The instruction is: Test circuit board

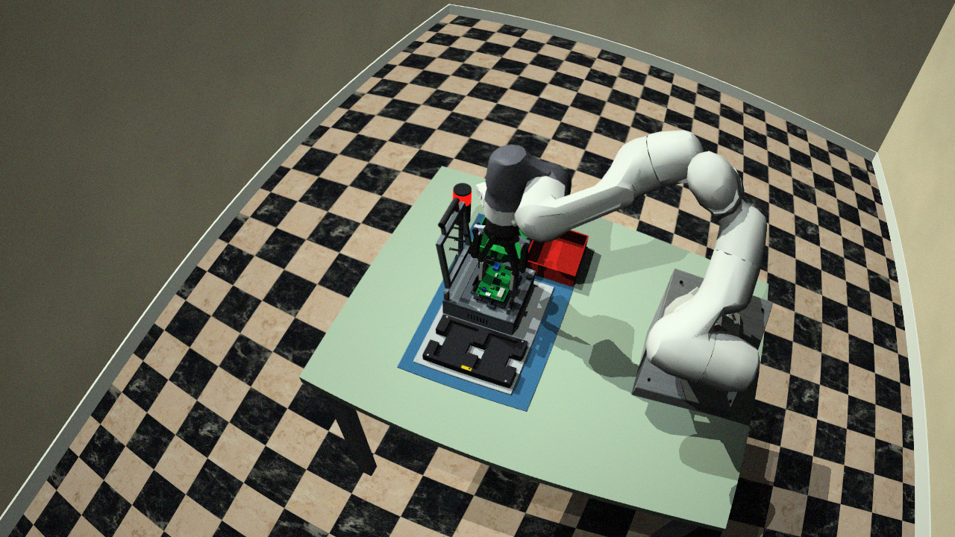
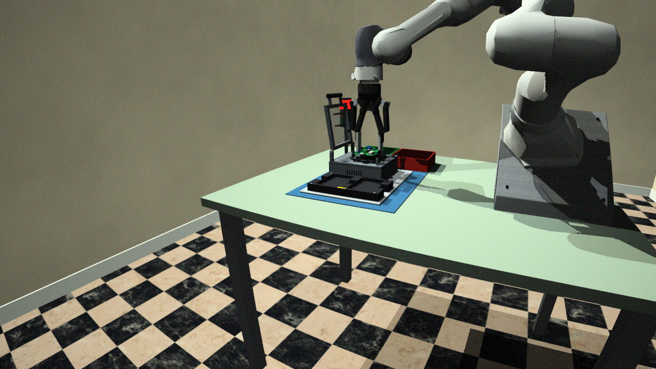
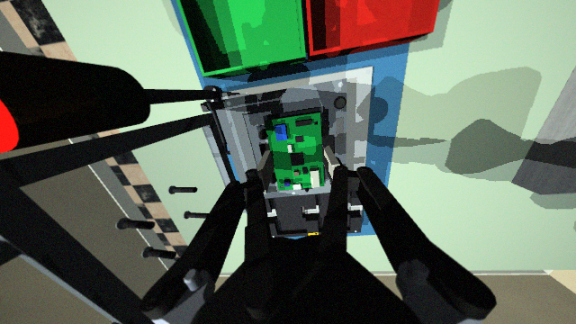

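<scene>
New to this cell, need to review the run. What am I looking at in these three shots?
A white robot arm is bolted to a green table. One picture looks down from above, one from the side, and one from a camera on the arm's wrist.

On a blue mat sit a black tray and a grey tester box with its lid standing open. Behind them are a green bin, a red bin and a signal light that shows red.

A green circuit board is held just above the tester. The claw is half open, one finger on either side of the board. It grips the board.
</scene>
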Tool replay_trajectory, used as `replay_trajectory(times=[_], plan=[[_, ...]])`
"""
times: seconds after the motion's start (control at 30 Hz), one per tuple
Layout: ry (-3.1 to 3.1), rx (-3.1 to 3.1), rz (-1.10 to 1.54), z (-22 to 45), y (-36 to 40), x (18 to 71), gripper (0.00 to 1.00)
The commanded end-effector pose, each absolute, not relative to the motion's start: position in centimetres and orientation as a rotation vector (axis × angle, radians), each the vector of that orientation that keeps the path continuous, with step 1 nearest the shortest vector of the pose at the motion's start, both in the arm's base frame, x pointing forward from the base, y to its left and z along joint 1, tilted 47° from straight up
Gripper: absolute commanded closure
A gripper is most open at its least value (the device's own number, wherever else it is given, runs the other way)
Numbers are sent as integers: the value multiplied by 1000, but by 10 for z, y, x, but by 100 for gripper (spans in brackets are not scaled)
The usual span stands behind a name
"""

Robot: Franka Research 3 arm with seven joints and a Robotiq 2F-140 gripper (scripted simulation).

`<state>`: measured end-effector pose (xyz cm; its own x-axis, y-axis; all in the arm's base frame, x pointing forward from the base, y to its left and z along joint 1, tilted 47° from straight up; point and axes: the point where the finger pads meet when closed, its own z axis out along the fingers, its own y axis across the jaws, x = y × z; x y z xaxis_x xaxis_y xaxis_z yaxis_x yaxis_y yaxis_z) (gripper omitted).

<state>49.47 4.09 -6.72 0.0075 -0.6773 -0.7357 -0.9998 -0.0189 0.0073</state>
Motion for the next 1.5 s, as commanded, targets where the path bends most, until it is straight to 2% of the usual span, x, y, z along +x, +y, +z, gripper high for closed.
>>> replay_trajectory(times=[0.0,1.47], plan=[[1720,-1754,775,-65,39,494,54],[1720,-1754,775,-54,27,494,54]])
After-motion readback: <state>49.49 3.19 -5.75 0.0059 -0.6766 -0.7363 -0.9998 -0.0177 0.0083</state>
